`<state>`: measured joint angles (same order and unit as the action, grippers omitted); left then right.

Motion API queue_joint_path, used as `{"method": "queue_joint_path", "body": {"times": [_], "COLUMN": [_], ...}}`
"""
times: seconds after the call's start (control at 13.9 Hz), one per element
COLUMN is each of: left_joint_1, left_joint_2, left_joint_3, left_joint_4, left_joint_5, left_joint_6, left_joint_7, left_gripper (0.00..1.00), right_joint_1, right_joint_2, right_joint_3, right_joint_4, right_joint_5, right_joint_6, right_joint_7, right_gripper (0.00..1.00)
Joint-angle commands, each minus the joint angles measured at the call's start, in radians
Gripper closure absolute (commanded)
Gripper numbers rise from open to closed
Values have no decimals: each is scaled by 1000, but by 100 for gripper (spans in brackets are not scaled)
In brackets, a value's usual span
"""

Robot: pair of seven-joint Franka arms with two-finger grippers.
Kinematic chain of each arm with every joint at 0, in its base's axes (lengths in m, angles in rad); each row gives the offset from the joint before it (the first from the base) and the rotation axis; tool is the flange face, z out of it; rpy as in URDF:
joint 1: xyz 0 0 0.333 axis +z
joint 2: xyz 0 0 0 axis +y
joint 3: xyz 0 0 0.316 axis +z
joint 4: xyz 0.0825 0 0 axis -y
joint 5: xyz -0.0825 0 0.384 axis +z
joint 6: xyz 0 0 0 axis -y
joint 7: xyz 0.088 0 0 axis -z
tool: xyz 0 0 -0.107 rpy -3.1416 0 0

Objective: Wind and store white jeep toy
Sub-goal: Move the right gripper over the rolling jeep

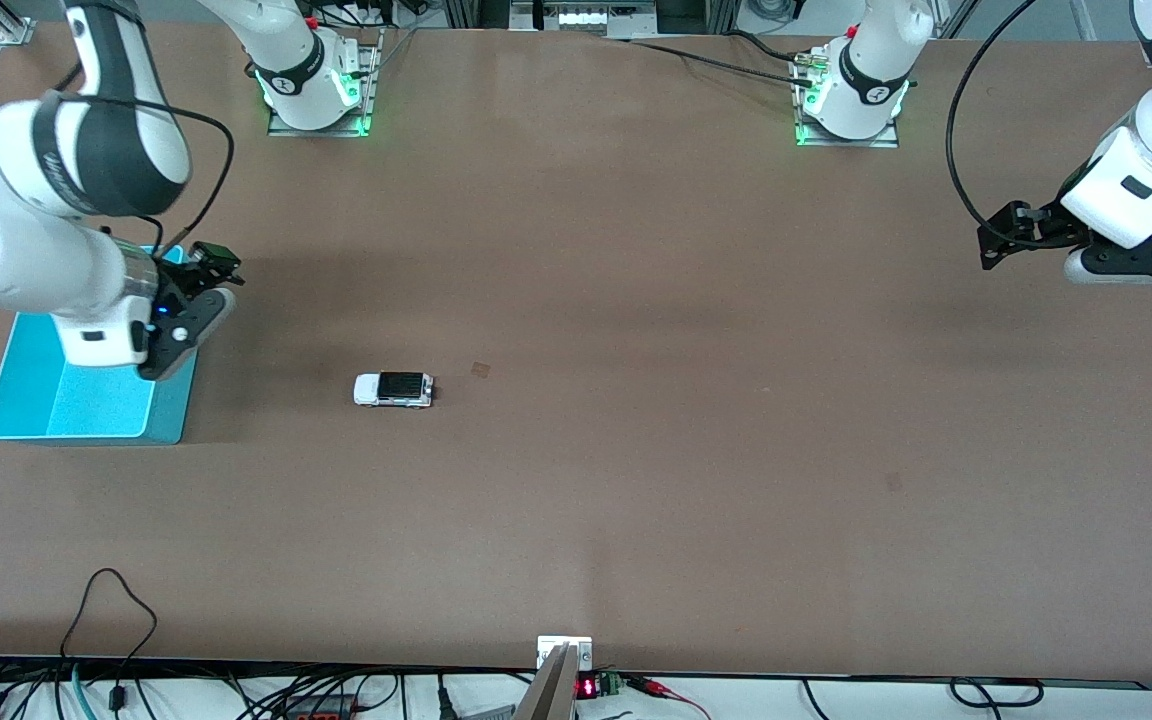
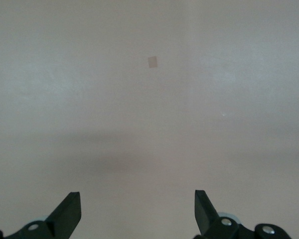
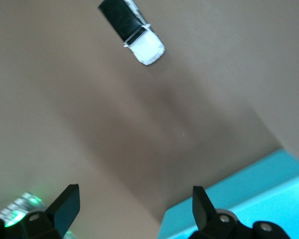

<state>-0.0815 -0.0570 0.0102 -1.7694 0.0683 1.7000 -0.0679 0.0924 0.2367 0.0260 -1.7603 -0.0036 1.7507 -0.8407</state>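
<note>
The white jeep toy (image 1: 394, 389), with its black roof, stands on its wheels on the brown table, toward the right arm's end. It also shows in the right wrist view (image 3: 133, 31). My right gripper (image 1: 181, 345) hangs over the edge of the turquoise bin (image 1: 168, 410) that faces the jeep. It is open and empty (image 3: 134, 196), with the bin's corner (image 3: 249, 199) under one finger. My left gripper (image 1: 1126, 265) waits over bare table at the left arm's end, open and empty (image 2: 138, 201).
A small square tape mark (image 1: 481, 369) lies on the table beside the jeep, and another shows in the left wrist view (image 2: 152, 61). Both arm bases stand at the table's edge farthest from the front camera. Cables lie along the edge nearest to it.
</note>
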Motion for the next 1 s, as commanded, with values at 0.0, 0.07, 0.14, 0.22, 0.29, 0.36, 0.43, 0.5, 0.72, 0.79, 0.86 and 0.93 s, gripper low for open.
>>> {"method": "queue_joint_path", "body": {"times": [0.0, 0.07, 0.14, 0.22, 0.29, 0.36, 0.43, 0.5, 0.72, 0.79, 0.86, 0.93], "left_joint_1": [0, 0, 0, 0, 0, 0, 2, 2, 2, 2, 2, 2], "left_joint_2": [-14, -14, -12, -14, -12, -14, -14, -14, -7, -6, -4, -4], "left_joint_3": [-1, -1, 1, 1, 1, 1, 1, 1, 1, 1, 1, 1], "left_joint_4": [-8, -8, -8, -8, -7, -7, -7, -7, 4, 8, 7, 8], "left_joint_5": [-8, -8, -8, -8, -8, -10, -10, -10, -12, -10, -10, -10], "left_joint_6": [-17, -17, -17, -19, -20, -23, -25, -26, -26, -25, -26, -26], "left_joint_7": [-10, -10, -10, -10, -10, -9, -7, -3, -7, -7, -9, -9], "left_gripper": [0, 0, 0, 0, 0, 0, 0, 0, 0, 0, 0, 0], "right_joint_1": [36, 59, 82, 110, 128, 135, 144, 153, 164, 165, 167, 167], "right_joint_2": [-19, -19, -17, -14, 2, 24, 59, 90, 180, 202, 223, 242], "right_joint_3": [-1, -1, -1, -1, -1, -1, 3, 6, 17, 26, 32, 34], "right_joint_4": [-120, -151, -183, -209, -225, -228, -229, -229, -228, -228, -226, -226], "right_joint_5": [13, 13, 13, 13, 14, 14, 27, 46, 92, 94, 94, 102], "right_joint_6": [142, 204, 280, 347, 399, 436, 487, 540, 683, 720, 751, 780], "right_joint_7": [-154, -203, -271, -326, -346, -348, -348, -347, -347, -340, -334, -333], "right_gripper": [0, 0, 0, 0, 0, 0, 0, 0, 0, 0, 0, 0]}}
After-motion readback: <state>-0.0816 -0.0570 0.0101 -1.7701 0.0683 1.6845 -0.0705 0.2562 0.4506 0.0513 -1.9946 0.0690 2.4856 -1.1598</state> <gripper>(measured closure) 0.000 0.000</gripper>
